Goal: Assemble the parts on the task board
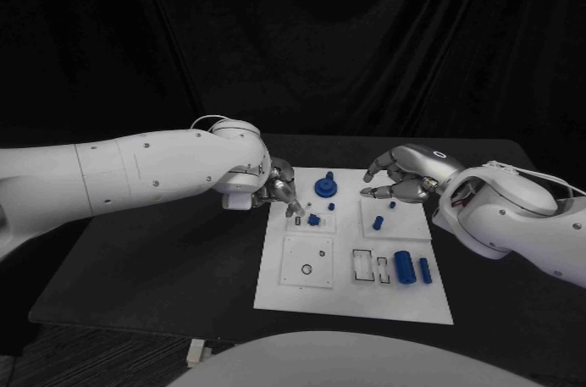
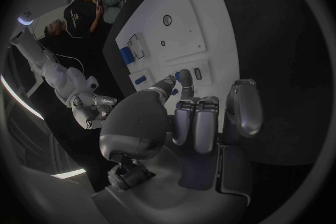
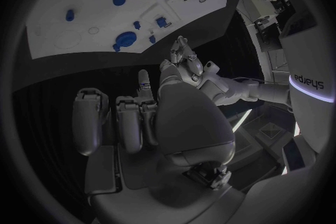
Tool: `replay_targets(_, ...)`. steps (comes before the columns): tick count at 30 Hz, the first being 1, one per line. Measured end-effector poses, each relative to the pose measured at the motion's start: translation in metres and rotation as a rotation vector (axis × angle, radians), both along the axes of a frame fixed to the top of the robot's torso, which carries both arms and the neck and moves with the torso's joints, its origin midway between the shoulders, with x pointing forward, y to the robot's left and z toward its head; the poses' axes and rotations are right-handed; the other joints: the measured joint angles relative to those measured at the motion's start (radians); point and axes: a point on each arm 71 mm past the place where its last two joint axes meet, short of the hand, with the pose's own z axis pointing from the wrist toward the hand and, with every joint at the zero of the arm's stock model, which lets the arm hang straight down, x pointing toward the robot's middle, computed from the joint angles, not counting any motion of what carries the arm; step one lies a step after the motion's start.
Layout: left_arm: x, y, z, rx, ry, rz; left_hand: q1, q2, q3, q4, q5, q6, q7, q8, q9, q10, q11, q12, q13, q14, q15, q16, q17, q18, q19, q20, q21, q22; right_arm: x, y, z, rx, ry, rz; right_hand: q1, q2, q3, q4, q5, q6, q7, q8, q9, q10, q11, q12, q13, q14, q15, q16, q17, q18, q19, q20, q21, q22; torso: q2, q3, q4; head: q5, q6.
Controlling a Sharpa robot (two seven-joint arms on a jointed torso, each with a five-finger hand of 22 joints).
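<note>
The white task board [image 1: 354, 295] lies mid-table. On its far part stand a round blue part with a knob [image 1: 325, 186], a small blue block [image 1: 314, 220], a tiny blue stub [image 1: 332, 206] and a blue peg [image 1: 378, 223]. Two blue cylinders [image 1: 403, 267] lie side by side at the near right. My left hand [image 1: 279, 188] hangs over the board's far-left corner, fingers pointing down beside the block, with nothing seen in them. My right hand [image 1: 397, 179] hovers over the far-right corner, fingers half curled and empty. In the left wrist view, the thumb and a fingertip [image 2: 185, 77] reach toward the board [image 2: 175, 28].
The black table [image 1: 159, 268] spreads around the board on both sides. A square white inset plate [image 1: 306, 261] with small holes sits at the board's near left, and empty rectangular slots [image 1: 364, 265] lie beside the cylinders. The right wrist view shows the round blue part [image 3: 126, 40] and my left hand [image 3: 183, 59].
</note>
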Motion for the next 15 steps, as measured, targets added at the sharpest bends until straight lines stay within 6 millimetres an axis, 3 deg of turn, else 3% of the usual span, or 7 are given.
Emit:
replay_targets(2,-0.001,0.007,0.001,-0.016,0.004,0.013,0.032,0.0,0.013,-0.013,0.011,-0.031,0.003,0.0,0.014,0.0,0.0,0.0,0.0,0.0,0.0,0.0,0.0,0.0,0.0,0.0,0.0,0.0,-0.003,0.009,-0.005,-0.018,-0.004,0.005,0.0,0.0,-0.003,0.003,0.004,-0.01,0.003,-0.005,-0.002,0.0,0.0,0.0,0.0,0.0,0.0,0.0,0.0,0.0,0.0,0.0,0.005,0.0,0.0,0.0001,-0.0002,-0.003,0.0)
replay_targets(6,-0.003,0.017,0.002,-0.048,0.013,0.031,0.048,-0.003,0.018,-0.012,0.013,-0.07,0.019,-0.035,-0.005,0.0,0.0,0.0,0.0,0.0,0.0,0.0,0.0,0.0,0.0,0.0,0.0,0.0,-0.006,0.022,-0.013,-0.048,-0.006,0.005,-0.001,-0.001,-0.004,0.004,0.004,-0.017,0.003,-0.009,-0.003,0.003,0.003,0.0,0.0,0.0,0.0,0.0,0.0,0.0,0.003,0.003,0.005,0.0,0.0,0.0004,-0.0003,-0.008,0.0)
replay_targets(8,-0.004,0.022,0.003,-0.072,0.018,0.038,0.058,-0.005,0.022,-0.008,0.013,-0.077,0.027,-0.051,-0.021,0.001,0.008,0.0,0.0,-0.001,0.007,0.0,0.0,0.0,0.002,0.002,0.0,0.0,-0.007,0.028,-0.018,-0.067,-0.009,0.0,-0.007,-0.007,-0.008,0.008,0.004,-0.027,0.007,-0.015,-0.004,0.003,0.003,0.0,-0.004,0.0,0.0,0.0,0.0,0.0,0.004,0.004,0.005,0.0,0.0,0.0005,-0.0002,-0.01,0.0)
replay_targets(15,-0.007,0.034,0.005,-0.145,0.024,0.051,0.085,-0.004,0.022,-0.008,0.019,-0.081,0.03,-0.055,-0.034,0.001,0.009,0.0,0.0,-0.002,0.01,0.0,0.0,0.0,0.007,0.008,0.007,0.001,-0.008,0.047,-0.033,-0.117,-0.01,-0.015,-0.018,-0.018,-0.017,0.012,0.004,-0.03,0.007,-0.015,-0.004,0.003,0.01,0.0,-0.002,-0.003,0.003,0.0,0.0,0.0,0.004,0.004,0.005,0.0,0.001,0.0004,0.0018,-0.014,0.0)
